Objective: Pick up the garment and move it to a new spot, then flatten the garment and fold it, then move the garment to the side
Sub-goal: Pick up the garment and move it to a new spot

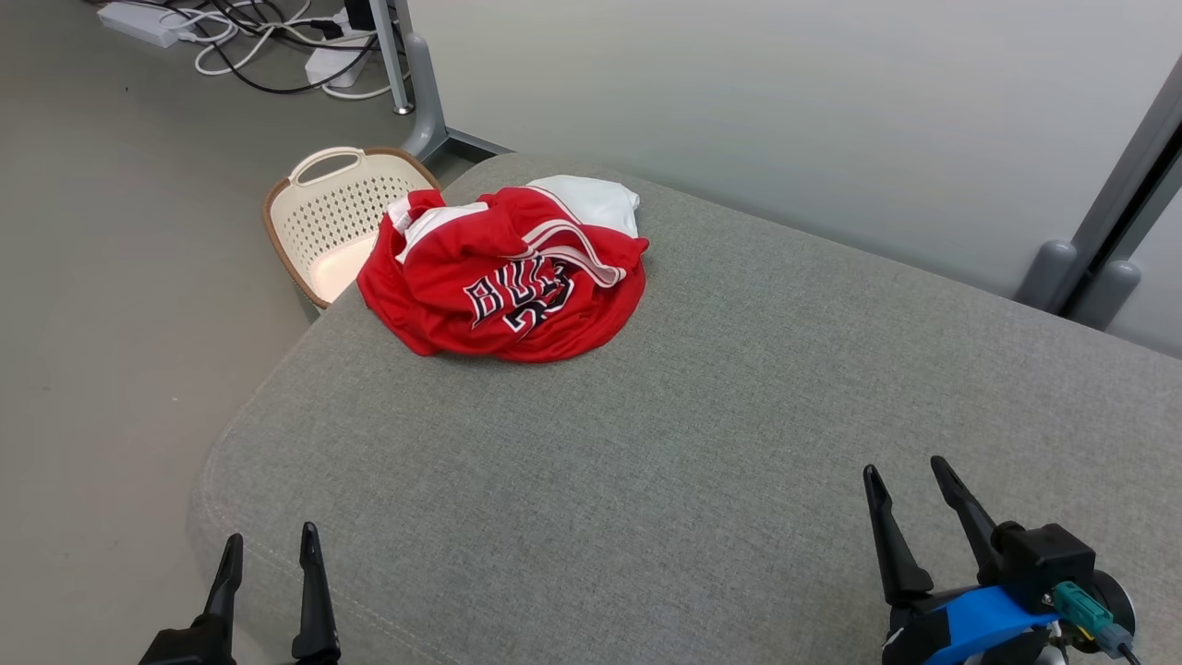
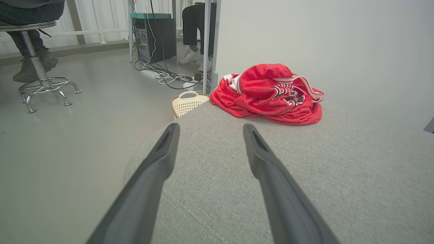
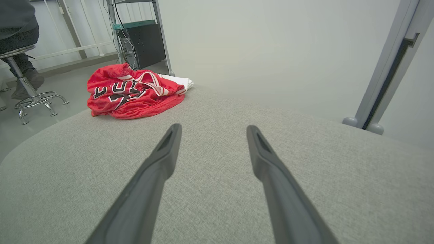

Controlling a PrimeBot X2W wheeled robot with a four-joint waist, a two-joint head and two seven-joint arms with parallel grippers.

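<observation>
Near, dark long-fingered left gripper (image 1: 272, 534) and right gripper (image 1: 903, 466) spread wide, empty, over grey woven cushion (image 1: 646, 462); far left, crumpled red-and-white jersey (image 1: 503, 277) at its edge beside cream perforated basket (image 1: 323, 212), liable to slide off if pinched thinly.

Crumpled red garment (image 2: 268, 96) beyond spread jaws

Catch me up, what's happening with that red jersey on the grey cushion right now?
Nothing is being handled yet. The red jersey lies crumpled in a heap at the far left corner of the grey cushion, beside the cream basket on the floor. The left pincer and right pincer are both open and empty, at the cushion's near edge, well short of the jersey. Picking it up has not begun.
</observation>
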